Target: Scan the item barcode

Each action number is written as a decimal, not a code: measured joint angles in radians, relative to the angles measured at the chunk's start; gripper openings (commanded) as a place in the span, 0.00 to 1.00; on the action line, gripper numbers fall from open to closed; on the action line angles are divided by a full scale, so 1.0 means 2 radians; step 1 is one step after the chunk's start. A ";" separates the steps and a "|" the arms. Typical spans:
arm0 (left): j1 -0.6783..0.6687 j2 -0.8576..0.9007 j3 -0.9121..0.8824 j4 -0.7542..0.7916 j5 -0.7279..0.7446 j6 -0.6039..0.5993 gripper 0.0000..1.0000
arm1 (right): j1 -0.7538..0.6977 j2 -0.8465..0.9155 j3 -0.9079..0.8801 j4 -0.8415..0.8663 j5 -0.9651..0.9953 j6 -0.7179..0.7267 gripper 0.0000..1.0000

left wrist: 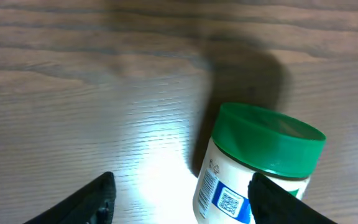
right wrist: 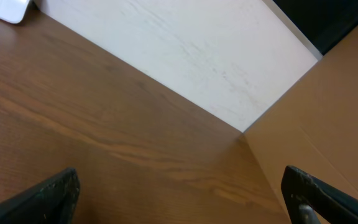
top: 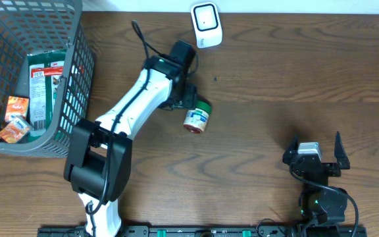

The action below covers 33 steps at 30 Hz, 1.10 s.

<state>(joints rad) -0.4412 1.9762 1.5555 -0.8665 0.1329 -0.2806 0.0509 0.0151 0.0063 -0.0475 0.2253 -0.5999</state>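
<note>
By the left claw point(left wrist: 182, 182), perhaps touching one finger point(left wrist: 281, 202), lies the jar point(left wrist: 267, 138).

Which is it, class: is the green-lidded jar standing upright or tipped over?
Tipped over: the overhead view shows the jar side-on, label visible, its green lid facing sideways rather than up.

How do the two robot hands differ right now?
The left gripper reaches far out to the green-lidded jar; the right gripper sits folded back, far from it. The left has the jar right at its jaws; the right has nothing between its jaws. Both stand open.
</note>
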 measured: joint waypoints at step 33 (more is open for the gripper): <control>-0.013 -0.001 -0.072 0.024 0.066 0.008 0.36 | 0.000 0.000 0.000 0.000 0.000 0.000 0.99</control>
<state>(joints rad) -0.4664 1.9747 1.4109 -0.8188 0.2649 -0.2649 0.0509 0.0151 0.0063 -0.0475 0.2253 -0.5999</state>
